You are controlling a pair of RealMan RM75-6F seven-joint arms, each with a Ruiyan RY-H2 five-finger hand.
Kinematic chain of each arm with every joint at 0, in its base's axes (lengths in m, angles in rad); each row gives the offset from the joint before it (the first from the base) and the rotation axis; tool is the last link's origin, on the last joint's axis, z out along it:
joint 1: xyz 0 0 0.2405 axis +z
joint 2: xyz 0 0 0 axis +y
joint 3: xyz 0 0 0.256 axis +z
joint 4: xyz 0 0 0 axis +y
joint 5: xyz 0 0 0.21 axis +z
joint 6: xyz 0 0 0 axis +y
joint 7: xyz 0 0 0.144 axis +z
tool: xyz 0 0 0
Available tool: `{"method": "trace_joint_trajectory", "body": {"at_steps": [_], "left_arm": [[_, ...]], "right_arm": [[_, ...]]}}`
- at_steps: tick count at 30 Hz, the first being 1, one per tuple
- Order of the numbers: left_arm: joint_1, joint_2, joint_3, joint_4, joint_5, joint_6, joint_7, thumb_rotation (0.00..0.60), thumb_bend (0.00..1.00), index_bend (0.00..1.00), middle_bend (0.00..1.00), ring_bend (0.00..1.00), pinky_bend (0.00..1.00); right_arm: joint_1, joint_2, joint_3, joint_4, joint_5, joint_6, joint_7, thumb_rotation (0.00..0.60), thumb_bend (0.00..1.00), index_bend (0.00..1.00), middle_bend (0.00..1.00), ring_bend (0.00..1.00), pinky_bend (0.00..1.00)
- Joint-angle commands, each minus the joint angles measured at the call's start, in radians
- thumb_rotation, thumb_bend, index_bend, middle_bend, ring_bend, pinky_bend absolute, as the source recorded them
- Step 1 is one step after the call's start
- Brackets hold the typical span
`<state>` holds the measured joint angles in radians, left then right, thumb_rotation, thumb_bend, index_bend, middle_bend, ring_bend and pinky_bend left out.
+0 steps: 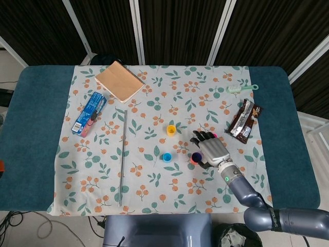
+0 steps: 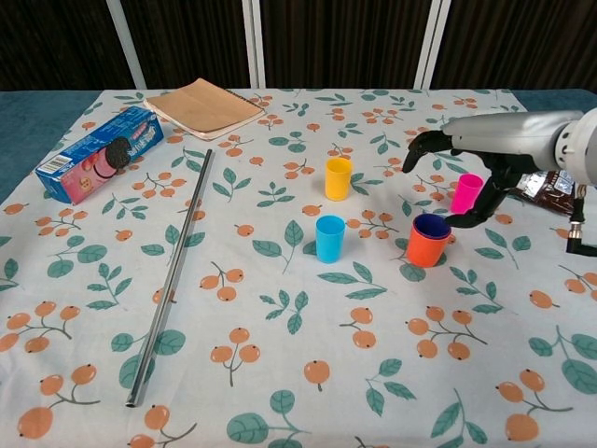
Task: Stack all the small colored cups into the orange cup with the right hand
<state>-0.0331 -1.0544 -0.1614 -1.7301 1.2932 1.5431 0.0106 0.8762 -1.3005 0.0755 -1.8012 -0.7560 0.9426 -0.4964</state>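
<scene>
Your right robot hand (image 2: 466,177) hangs just over the orange cup (image 2: 428,245), fingers spread and curved downward, gripping nothing; one fingertip reaches down close to the cup's right rim, though whether it touches cannot be told. The purple cup (image 2: 432,227) sits nested inside the orange cup, only its dark rim showing above the orange wall. The pink cup (image 2: 465,192) stands upright just behind and to the right of that stack, under the spread fingers, apart from them as far as the chest view shows. Your left robot hand appears in neither view. The surface (image 1: 31,134) is padded in dark teal and covered with a white cloth (image 2: 280,308) printed with leaves and orange berries; black curtains with pale vertical frames close off the room behind. Count five cups: orange, purple, pink, one yellow cup (image 2: 338,178) standing upright near the middle of the cloth, and one blue cup (image 2: 329,238) upright just in front of the yellow, both well left of the stack. There is one long metal rod (image 2: 172,276) lying lengthwise on the left, one blue cookie box (image 2: 97,152), one brown notebook (image 2: 205,107), one dark snack packet (image 1: 244,121) at the right, and one green brush (image 1: 240,88) near the far right edge.
</scene>
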Motion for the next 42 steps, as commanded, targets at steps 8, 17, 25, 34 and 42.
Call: {"method": "trace_joint_trajectory", "body": {"at_steps": [8,17,25,34,42], "left_arm": [[0.0,0.001,0.0,-0.004,0.0,0.0,-0.003,0.6,0.41,0.16,0.03,0.01,0.11],[-0.001,0.0,0.002,-0.002,-0.004,-0.008,-0.003,0.6,0.41,0.16,0.03,0.01,0.11],[-0.001,0.003,-0.002,-0.003,-0.013,-0.012,-0.012,0.6,0.41,0.16,0.03,0.01,0.11],[-0.002,0.005,-0.004,-0.003,-0.017,-0.016,-0.016,0.6,0.41,0.16,0.03,0.01,0.11],[-0.003,0.007,-0.007,-0.005,-0.022,-0.018,-0.017,0.6,0.41,0.16,0.03,0.01,0.11]], "right_arm": [[0.063,-0.008,0.091,0.013,0.079,0.015,-0.018,0.6,0.39,0.13,0.0,0.04,0.12],[0.198,-0.123,0.18,0.142,0.263,-0.006,-0.092,0.6,0.39,0.22,0.0,0.04,0.12],[0.284,-0.232,0.185,0.27,0.365,-0.023,-0.155,0.6,0.39,0.27,0.0,0.04,0.12],[0.321,-0.325,0.18,0.405,0.399,-0.06,-0.161,0.6,0.39,0.29,0.0,0.04,0.12],[0.341,-0.379,0.177,0.507,0.414,-0.099,-0.163,0.6,0.39,0.33,0.0,0.04,0.12]]}}
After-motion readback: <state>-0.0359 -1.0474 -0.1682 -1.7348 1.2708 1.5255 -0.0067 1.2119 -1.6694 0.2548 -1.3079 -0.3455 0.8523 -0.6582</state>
